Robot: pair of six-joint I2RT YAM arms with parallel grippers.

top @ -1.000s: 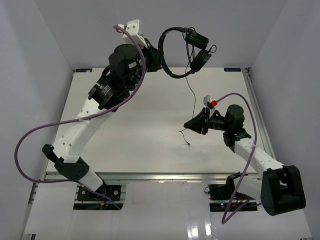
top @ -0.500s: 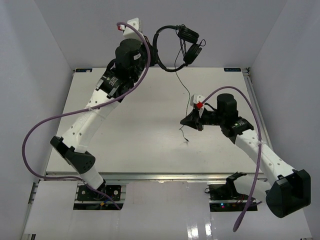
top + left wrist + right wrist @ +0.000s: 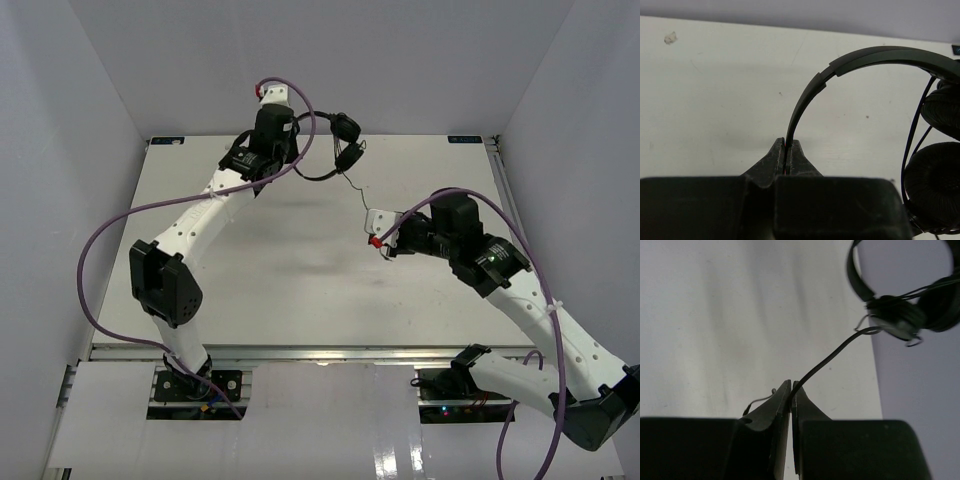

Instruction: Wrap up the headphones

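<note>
The small black headphones (image 3: 343,145) hang above the far middle of the white table (image 3: 300,280). My left gripper (image 3: 296,163) is shut on the thin curved headband (image 3: 855,61); in the left wrist view the fingertips (image 3: 786,143) pinch its lower end, and the two round earcups (image 3: 934,186) hang at the right. My right gripper (image 3: 374,228) is shut on the thin black cord (image 3: 358,195), to the right of and nearer than the headphones. In the right wrist view the cord (image 3: 835,353) runs from the gripper (image 3: 791,386) up to an earcup (image 3: 899,316). A short cord end (image 3: 757,402) sticks out to the left.
White walls (image 3: 80,120) close in the table on the left, back and right. Thick purple robot cables (image 3: 110,225) loop beside both arms; one arcs over the left wrist, close to the headphones. A metal rail (image 3: 320,352) runs along the near edge.
</note>
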